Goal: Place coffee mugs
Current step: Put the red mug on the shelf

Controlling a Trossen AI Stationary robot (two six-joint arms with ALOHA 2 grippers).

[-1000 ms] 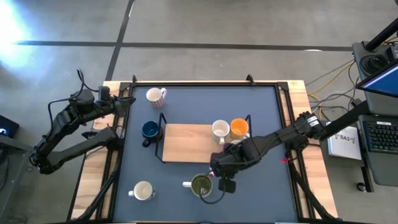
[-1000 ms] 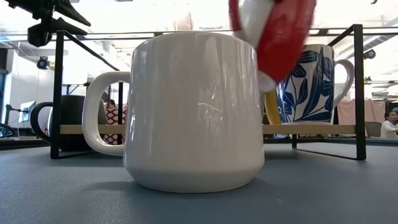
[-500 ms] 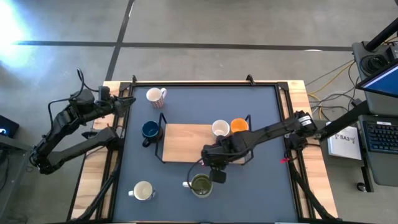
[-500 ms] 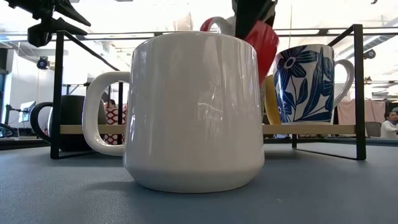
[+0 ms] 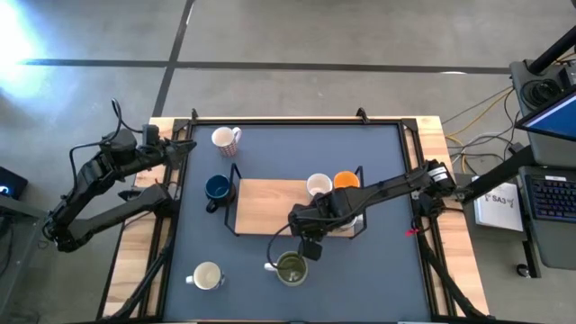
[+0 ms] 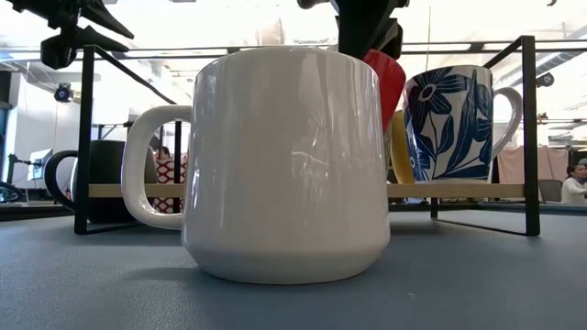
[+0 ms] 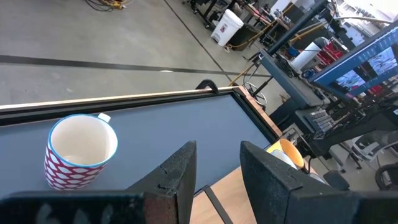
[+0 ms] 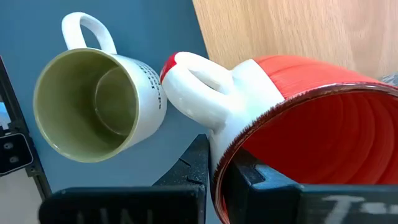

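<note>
My right gripper (image 5: 306, 239) (image 8: 221, 169) is shut on a red mug (image 8: 298, 118) (image 6: 389, 78) with a white handle, at the near edge of the wooden rack (image 5: 270, 205). A white mug (image 5: 317, 185) and an orange mug (image 5: 346, 182) stand on the rack. On the table stand an olive-lined mug (image 5: 290, 267) (image 8: 93, 106) right beside my right gripper, a cream mug (image 5: 207, 276), a dark blue mug (image 5: 216, 187) and a white mug with red markings (image 5: 225, 138) (image 7: 81, 149). My left gripper (image 5: 184, 144) (image 7: 217, 174) waits open at the far left. My right gripper holds the red mug by its rim (image 8: 219, 163) next to the white handle (image 8: 202, 90), one finger inside the mug and one outside. The mug sits tilted in the hold. Its bottom is hidden in every view, so whether it rests on anything cannot be told.
The rack has a black metal frame with upright posts (image 6: 529, 137) at its ends. A blue-flowered mug (image 6: 454, 119) shows on it in the low view, behind a big white mug (image 6: 284, 165). Bare blue mat (image 5: 378, 270) lies near right.
My right gripper has carried the red mug from the right of the olive-lined mug toward the table's left and far side, up to the rack's near edge. In the low view the mug has sunk from high and close to behind the big white mug.
</note>
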